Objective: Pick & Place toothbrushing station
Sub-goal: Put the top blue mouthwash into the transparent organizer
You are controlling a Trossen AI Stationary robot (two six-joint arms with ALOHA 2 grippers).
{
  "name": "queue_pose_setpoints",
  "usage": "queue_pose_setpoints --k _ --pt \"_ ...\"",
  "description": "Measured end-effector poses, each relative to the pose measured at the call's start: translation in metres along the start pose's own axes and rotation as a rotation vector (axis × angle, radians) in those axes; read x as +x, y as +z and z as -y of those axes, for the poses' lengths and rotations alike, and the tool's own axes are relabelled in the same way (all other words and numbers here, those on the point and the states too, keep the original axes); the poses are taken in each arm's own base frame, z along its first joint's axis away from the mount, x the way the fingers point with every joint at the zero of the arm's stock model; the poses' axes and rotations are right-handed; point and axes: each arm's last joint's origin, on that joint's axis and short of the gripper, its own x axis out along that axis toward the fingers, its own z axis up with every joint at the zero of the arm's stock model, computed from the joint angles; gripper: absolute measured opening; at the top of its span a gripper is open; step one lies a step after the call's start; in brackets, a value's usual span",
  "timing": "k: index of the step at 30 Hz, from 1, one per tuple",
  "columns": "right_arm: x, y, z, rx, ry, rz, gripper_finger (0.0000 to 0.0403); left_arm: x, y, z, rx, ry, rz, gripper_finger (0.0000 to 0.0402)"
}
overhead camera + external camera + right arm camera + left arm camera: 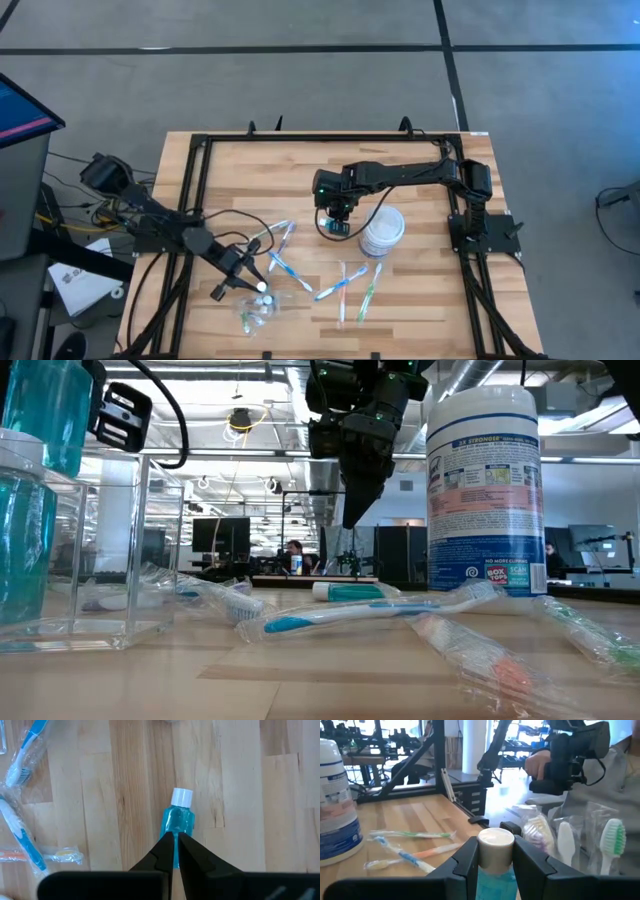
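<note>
My left gripper (248, 278) is shut on a small blue white-capped bottle (496, 851), held above a clear box (105, 560) near the table's front left. Another blue bottle (22, 535) stands inside that box. My right gripper (175, 839) is shut and empty. It points down, a little above a second blue white-capped bottle (178, 816) that lies on its side at mid-table (336, 229). Several wrapped toothbrushes (282, 252) (342, 285) (370, 293) lie flat on the wood. More brush heads (612, 839) show in clear plastic beside the held bottle. My left gripper pinches the bottle between its two fingers, one on each side of the white cap (496, 842). The fingers come in nearly level from the table's left. The bottle is lifted clear, above the clear box (45, 400).
A tall white wipes canister (382, 232) stands right of the lying bottle, close to my right arm; it also shows in the low view (482, 490). A black frame (200, 150) runs round the table. A person's hand (536, 764) shows beyond the table.
</note>
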Motion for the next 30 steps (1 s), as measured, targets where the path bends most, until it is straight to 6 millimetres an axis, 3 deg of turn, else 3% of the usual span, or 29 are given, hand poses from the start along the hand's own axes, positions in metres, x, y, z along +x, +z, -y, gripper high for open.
queue_pose_setpoints --k 30 --pt "0.0000 0.0001 0.0002 0.000 -0.002 0.001 0.0017 0.0044 -0.0061 0.0073 -0.003 -0.037 -0.005 0.0088"
